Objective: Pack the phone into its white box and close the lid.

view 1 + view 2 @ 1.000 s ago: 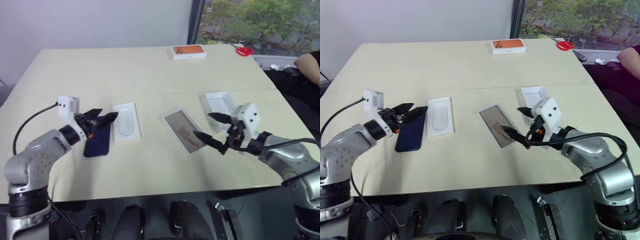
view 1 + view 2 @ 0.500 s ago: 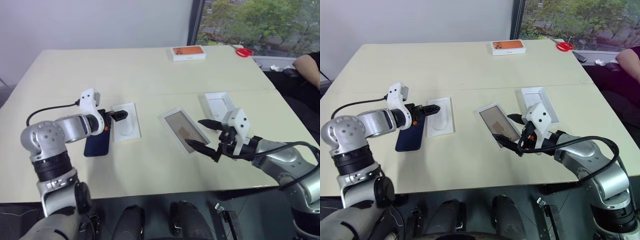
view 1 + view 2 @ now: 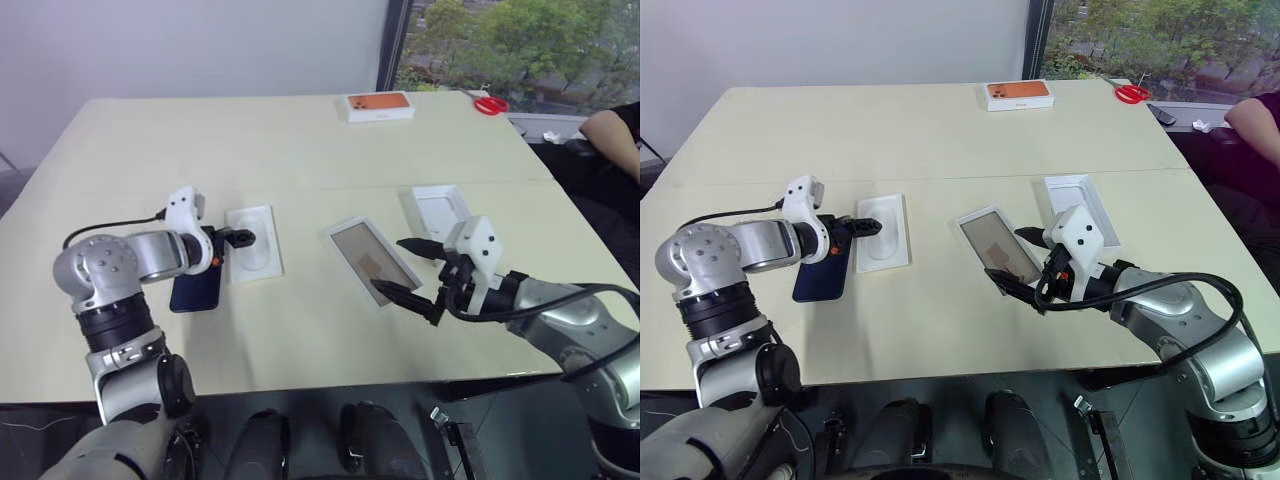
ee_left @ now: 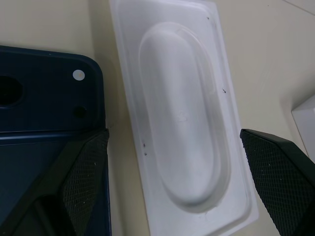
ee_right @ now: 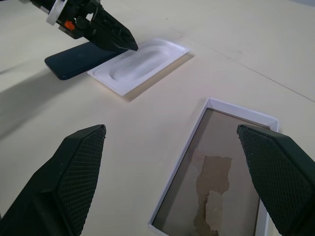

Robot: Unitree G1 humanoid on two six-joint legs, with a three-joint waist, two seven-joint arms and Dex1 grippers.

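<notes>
Hovering open left fingers (image 4: 81, 169) beside phone (image 3: 195, 288).

arms: silver-grey metal | wrist housings: white | left end effector (image 3: 236, 238): black fingers, orange detail | cables: black

i saw pale cream table (image 3: 300, 130) with thin seam running across its middle. plain grey-white wall (image 3: 190, 45) stood behind it. window (image 3: 520, 45) sat at far right, dark frame post beside it, green trees outside, daylight coming in. i noted dark floor below near table edge, person's arm (image 3: 612, 135) at right edge.
</notes>
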